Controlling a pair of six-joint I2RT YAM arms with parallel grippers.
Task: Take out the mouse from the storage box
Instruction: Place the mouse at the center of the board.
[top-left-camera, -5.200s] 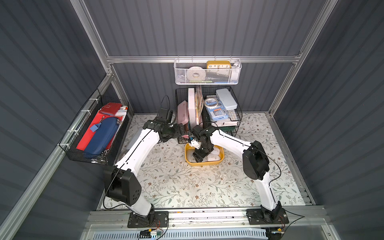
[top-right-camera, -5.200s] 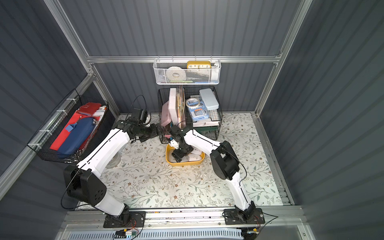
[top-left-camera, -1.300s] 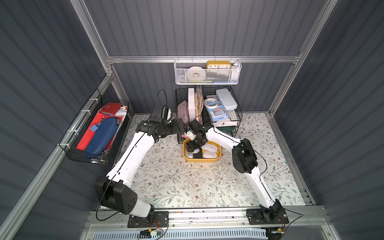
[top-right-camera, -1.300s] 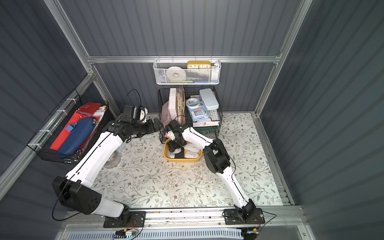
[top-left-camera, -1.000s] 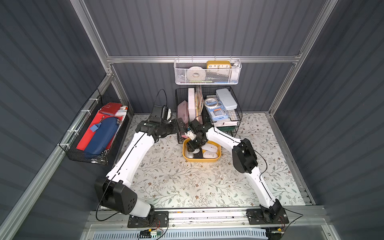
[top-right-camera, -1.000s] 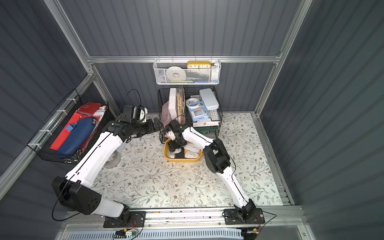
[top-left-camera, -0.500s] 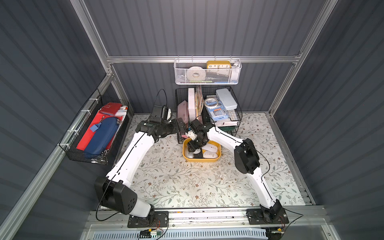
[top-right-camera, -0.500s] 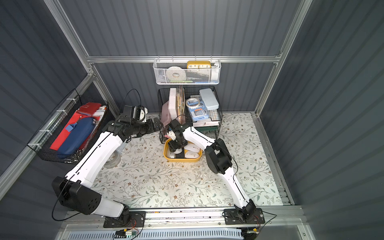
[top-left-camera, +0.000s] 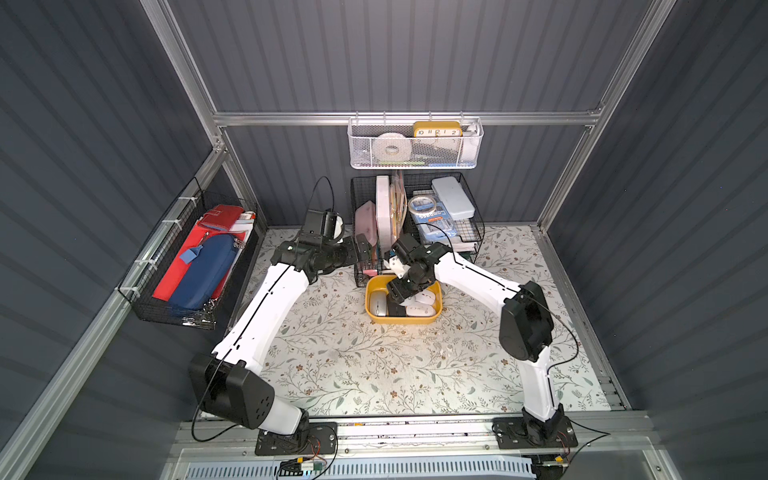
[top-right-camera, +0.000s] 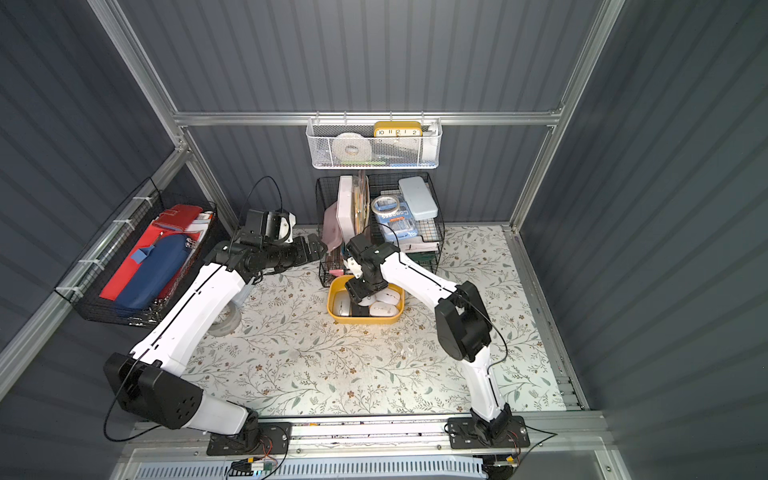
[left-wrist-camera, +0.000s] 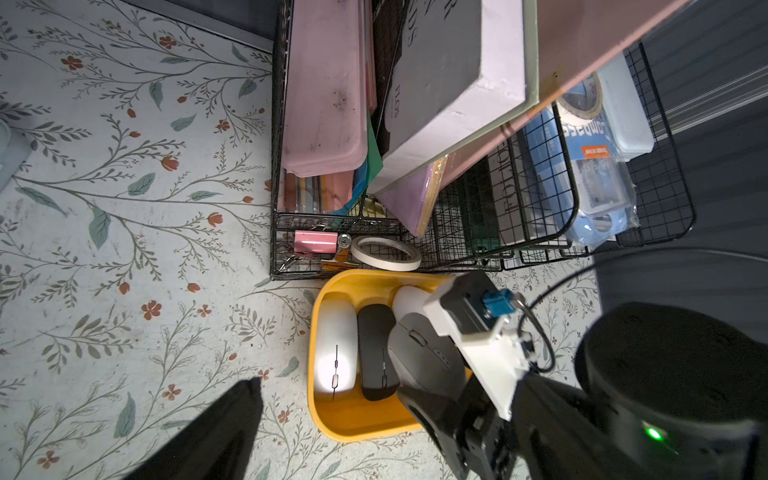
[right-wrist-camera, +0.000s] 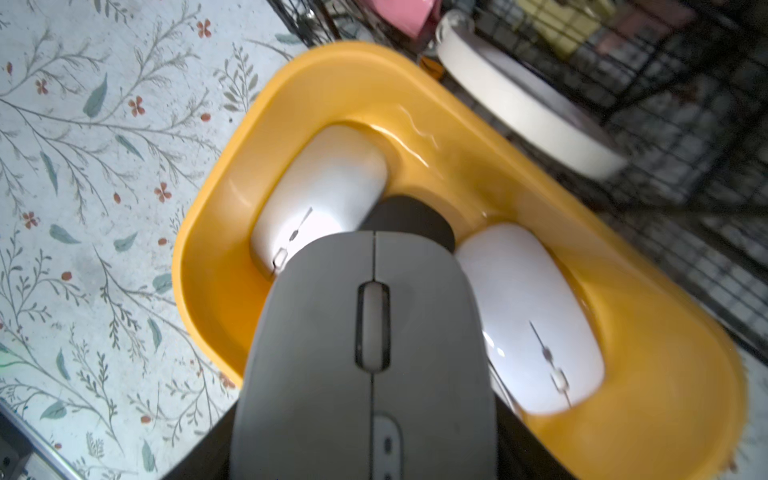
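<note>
We judge the task about half done: the right gripper is closed on the grey mouse, held just above the storage box but not yet clear of it. The left gripper stands open and empty near the box. Behind the box we read "COMPASS" on a blue packet and "FOLIO" on a grey case.

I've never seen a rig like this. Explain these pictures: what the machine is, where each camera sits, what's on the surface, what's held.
These are two white robot arms, left arm and right arm, each ending in a two-fingered gripper. Both top views look down on the whole booth; each wrist view comes from a camera on one arm. On the floral surface sits a yellow storage box holding white mice and a black mouse, beside a black wire basket of stationery. The right gripper is closed on a grey mouse, held just over the box. The left gripper is open and holds nothing.
</note>
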